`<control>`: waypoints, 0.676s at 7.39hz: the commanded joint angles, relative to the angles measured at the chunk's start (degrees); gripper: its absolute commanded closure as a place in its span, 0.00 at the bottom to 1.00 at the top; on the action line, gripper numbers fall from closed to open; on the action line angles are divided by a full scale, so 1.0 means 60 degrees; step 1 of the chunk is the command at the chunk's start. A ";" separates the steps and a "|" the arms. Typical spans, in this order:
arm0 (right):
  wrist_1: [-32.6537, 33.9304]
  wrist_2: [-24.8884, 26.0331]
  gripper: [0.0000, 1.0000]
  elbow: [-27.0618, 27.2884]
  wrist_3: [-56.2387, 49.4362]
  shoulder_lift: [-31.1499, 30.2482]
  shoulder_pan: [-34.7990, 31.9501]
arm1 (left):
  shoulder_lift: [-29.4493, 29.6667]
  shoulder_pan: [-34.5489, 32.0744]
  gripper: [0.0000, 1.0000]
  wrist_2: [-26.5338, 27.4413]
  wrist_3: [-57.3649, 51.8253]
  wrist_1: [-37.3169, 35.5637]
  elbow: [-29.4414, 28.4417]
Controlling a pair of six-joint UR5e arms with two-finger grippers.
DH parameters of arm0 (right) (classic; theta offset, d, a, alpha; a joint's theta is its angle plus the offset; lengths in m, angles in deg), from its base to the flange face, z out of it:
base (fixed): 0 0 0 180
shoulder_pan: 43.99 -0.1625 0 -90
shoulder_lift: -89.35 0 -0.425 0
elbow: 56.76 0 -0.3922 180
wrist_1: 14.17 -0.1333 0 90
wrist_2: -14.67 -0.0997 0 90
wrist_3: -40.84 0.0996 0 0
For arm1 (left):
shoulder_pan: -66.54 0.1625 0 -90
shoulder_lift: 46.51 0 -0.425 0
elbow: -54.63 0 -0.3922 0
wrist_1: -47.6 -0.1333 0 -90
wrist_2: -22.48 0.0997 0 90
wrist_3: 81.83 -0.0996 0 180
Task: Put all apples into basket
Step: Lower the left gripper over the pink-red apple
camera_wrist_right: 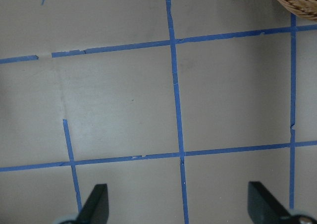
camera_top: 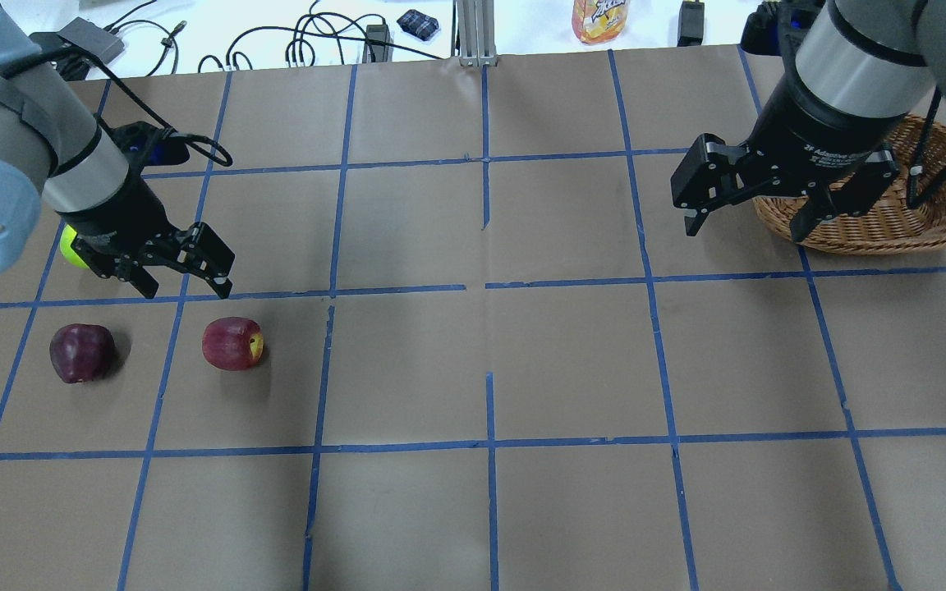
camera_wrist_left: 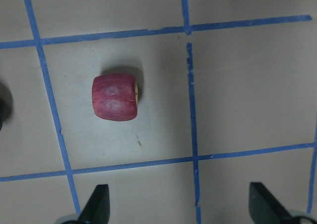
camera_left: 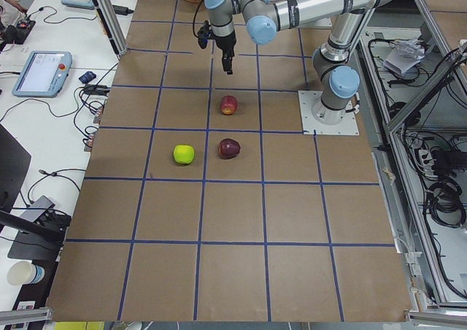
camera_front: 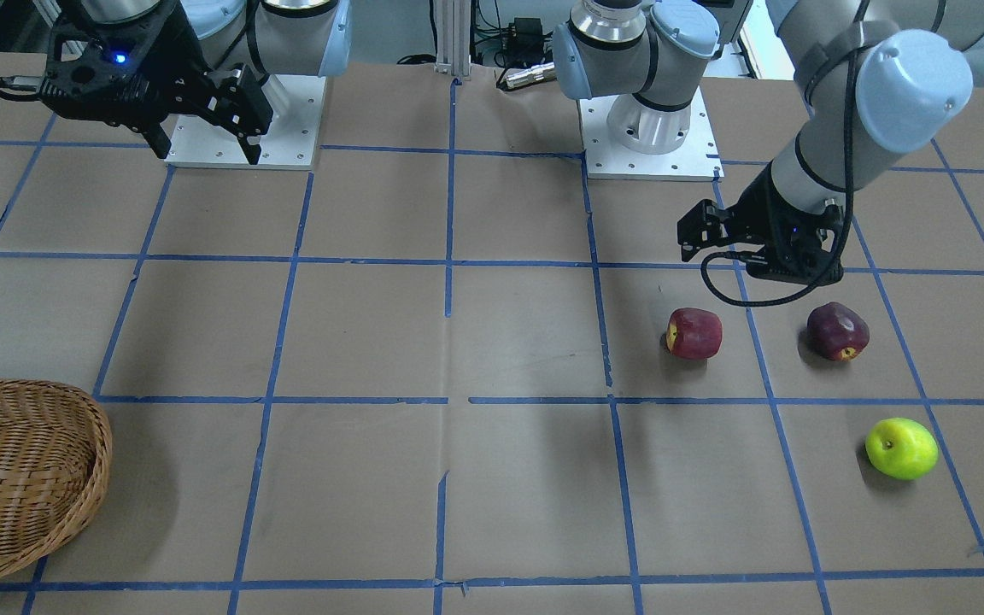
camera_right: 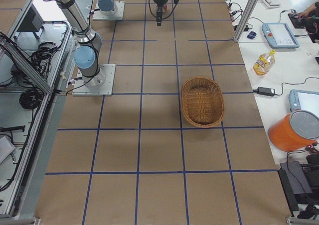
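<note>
The red apple (camera_front: 694,333) with a yellowish patch lies on the brown table. The maroon apple (camera_front: 837,330) lies beside it, and the yellow-green apple (camera_front: 901,448) lies further from the robot. My left gripper (camera_top: 185,283) is open and empty, hovering just beyond the red apple (camera_top: 232,343). In its wrist view the red apple (camera_wrist_left: 115,97) lies ahead of the fingertips. My left arm partly hides the green apple (camera_top: 71,249). The wicker basket (camera_top: 875,242) stands far right, empty. My right gripper (camera_top: 744,230) is open and empty, above the table beside the basket.
White arm base plates (camera_front: 650,141) sit at the robot's side of the table. A drink bottle (camera_top: 600,18) and cables lie past the far edge. Blue tape lines grid the table. Aluminium posts stand at the operators' edge (camera_right: 244,16).
</note>
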 commanded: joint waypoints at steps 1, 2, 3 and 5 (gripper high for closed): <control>-0.0004 -0.0010 0.00 -0.0052 0.0017 -0.0012 0.0000 | 0.0695 0.0223 0.00 0.0011 -0.0184 -0.2181 0.1321; -0.0004 -0.0010 0.00 -0.0038 0.0017 0.0003 0.0000 | 0.0916 0.0238 0.00 0.0026 -0.0155 -0.2728 0.1587; -0.0004 -0.0010 0.00 -0.0038 0.0017 -0.0011 0.0000 | 0.1121 0.0238 0.00 0.0012 -0.0155 -0.2763 0.1619; 0.0011 -0.0025 0.00 -0.0023 0.0032 -0.0012 0.0000 | 0.1590 0.0267 0.00 0.0157 -0.0155 -0.2923 0.1604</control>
